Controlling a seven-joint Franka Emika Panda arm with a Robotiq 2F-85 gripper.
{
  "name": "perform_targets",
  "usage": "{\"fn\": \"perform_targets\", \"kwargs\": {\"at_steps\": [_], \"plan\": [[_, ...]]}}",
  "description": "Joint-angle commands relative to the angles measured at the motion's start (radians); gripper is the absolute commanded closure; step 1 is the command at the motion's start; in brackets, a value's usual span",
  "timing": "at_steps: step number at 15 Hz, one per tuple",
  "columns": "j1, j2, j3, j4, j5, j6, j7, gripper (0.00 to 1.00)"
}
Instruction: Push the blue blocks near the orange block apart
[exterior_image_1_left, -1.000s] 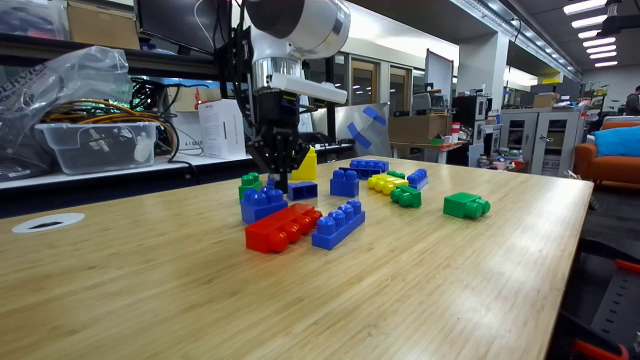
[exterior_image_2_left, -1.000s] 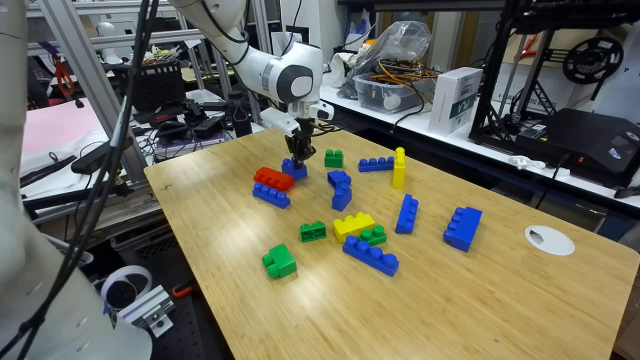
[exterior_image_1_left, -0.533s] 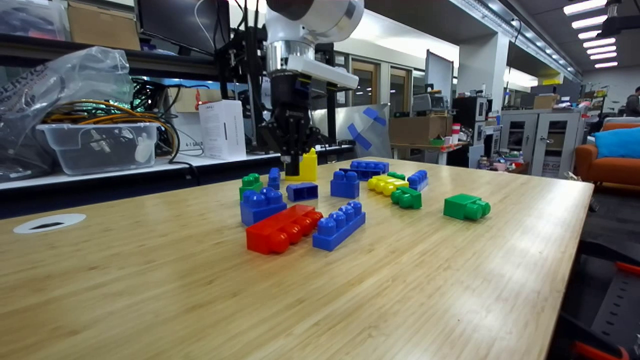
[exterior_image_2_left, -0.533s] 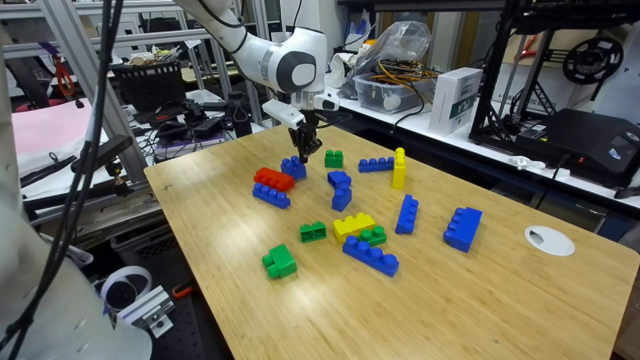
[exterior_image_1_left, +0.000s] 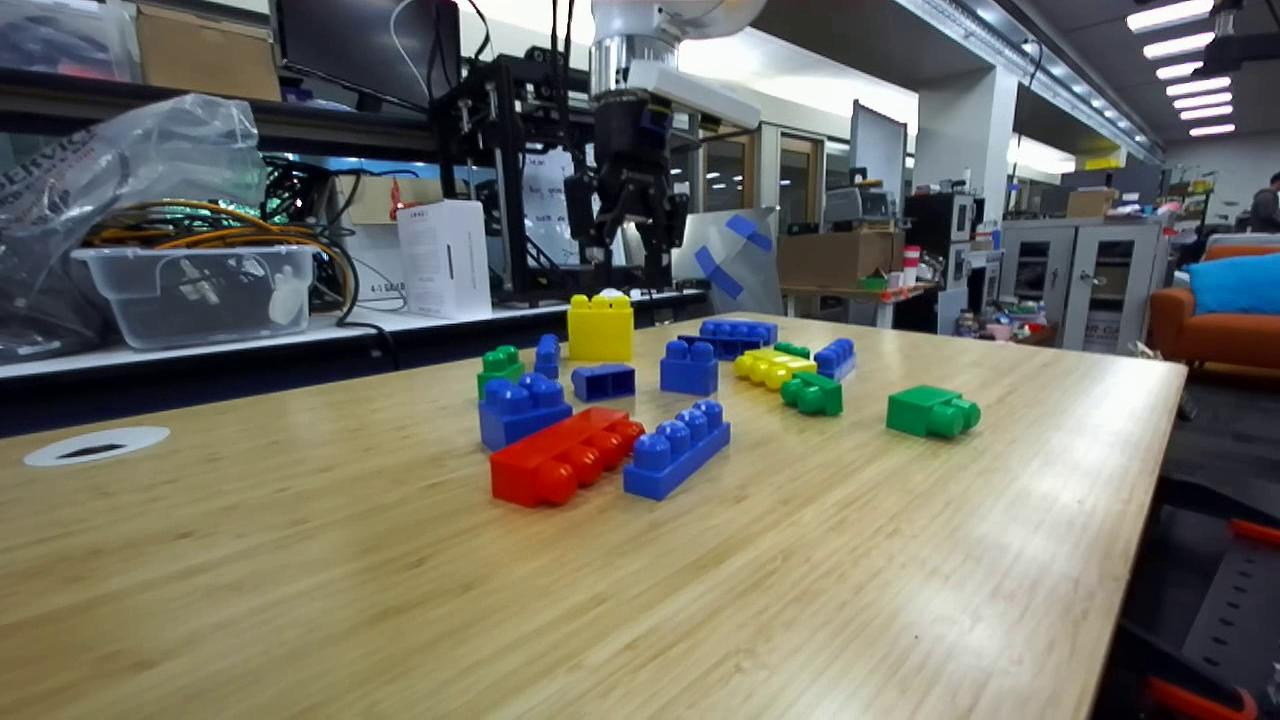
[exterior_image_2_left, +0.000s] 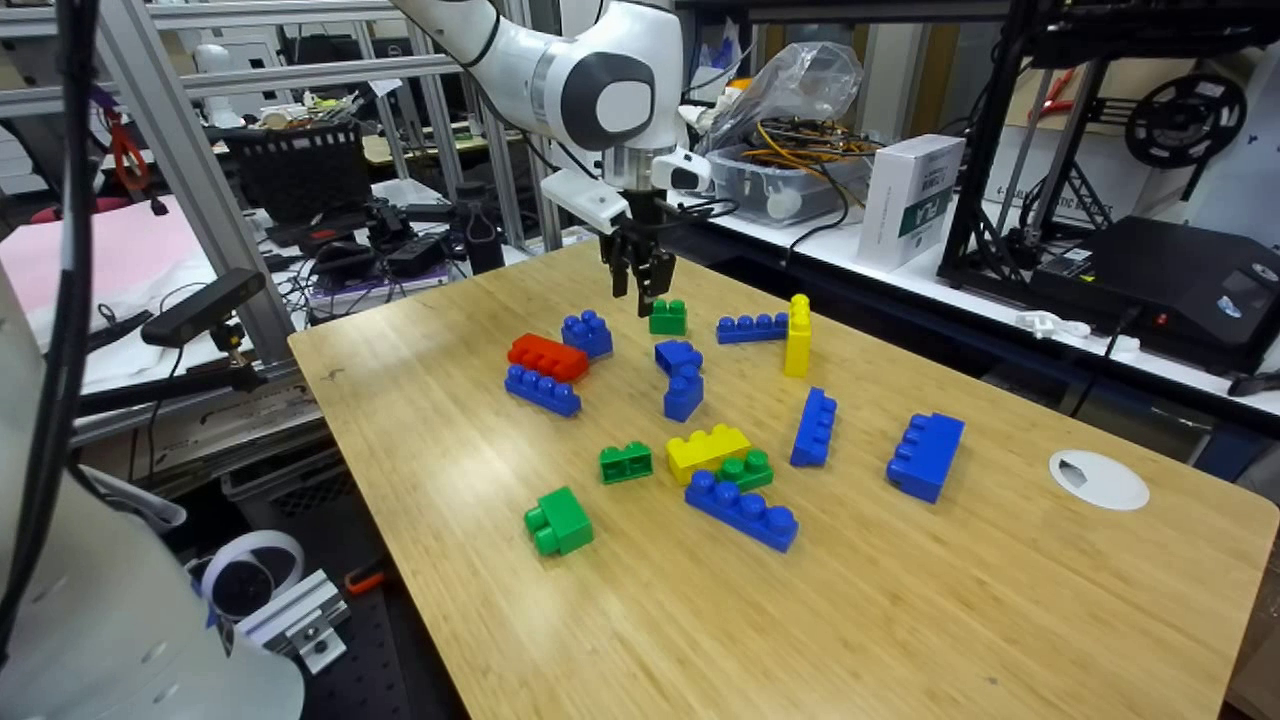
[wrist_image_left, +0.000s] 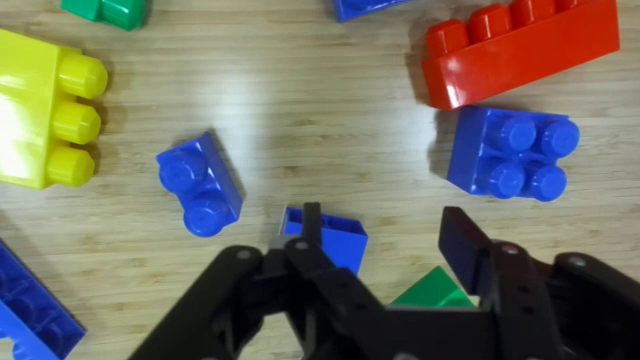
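Note:
The orange block, a long red-orange brick (exterior_image_1_left: 545, 462), lies on its side in both exterior views. A chunky four-stud blue block (wrist_image_left: 515, 152) sits close by its long side; whether they touch I cannot tell. Along the opposite side lies a long thin blue block (exterior_image_2_left: 541, 391), studs up, with a narrow gap. Two smaller blue blocks stand a little farther off: a hollow-ended one (wrist_image_left: 345, 245) and a two-stud one (wrist_image_left: 200, 185). My gripper (exterior_image_1_left: 628, 268) hangs above the table, its fingers apart and nothing between them. In the wrist view one finger (wrist_image_left: 312, 222) covers part of the hollow-ended block.
A green brick (exterior_image_2_left: 668, 317) lies under the gripper's side of the table, with an upright yellow brick (exterior_image_2_left: 797, 340) beyond. Several more bricks, including a yellow one (exterior_image_2_left: 708, 450) and a green one (exterior_image_2_left: 558, 522), are spread toward the robot base. A white disc (exterior_image_2_left: 1098, 481) lies flat.
My gripper has risen from beside the chunky blue block and moved away from the orange block. Its fingers have spread from shut to open. The blocks look unmoved.

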Motion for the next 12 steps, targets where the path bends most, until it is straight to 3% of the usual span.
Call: {"fn": "perform_targets", "kwargs": {"at_steps": [1,3,12], "plan": [[-0.008,0.024,-0.007,0.005,0.000,-0.003,0.023,0.05],[-0.003,0.053,-0.016,0.016,-0.014,0.013,0.044,0.00],[0.013,0.220,-0.042,0.156,-0.034,0.048,0.133,0.00]]}}
